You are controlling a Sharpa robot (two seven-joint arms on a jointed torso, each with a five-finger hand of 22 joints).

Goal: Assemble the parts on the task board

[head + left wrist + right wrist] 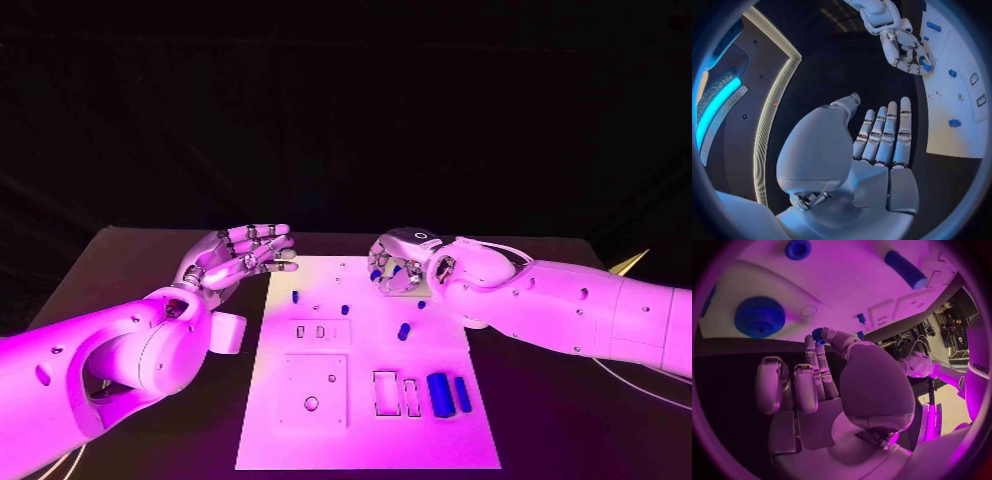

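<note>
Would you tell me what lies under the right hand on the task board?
The right hand hovers over the far end of the task board, pinching a small blue part. A blue gear lies nearby. The board directly beneath the palm is covered.

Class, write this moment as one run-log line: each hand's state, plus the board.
left hand: open, fingers apart, beside task board | right hand: pinching small blue part over board's far end | other blue parts lie on board

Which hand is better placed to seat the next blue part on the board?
Right. The right hand is over the task board, pinching a small blue part in its fingers. The left hand hovers beside the board, holding nothing.
</note>
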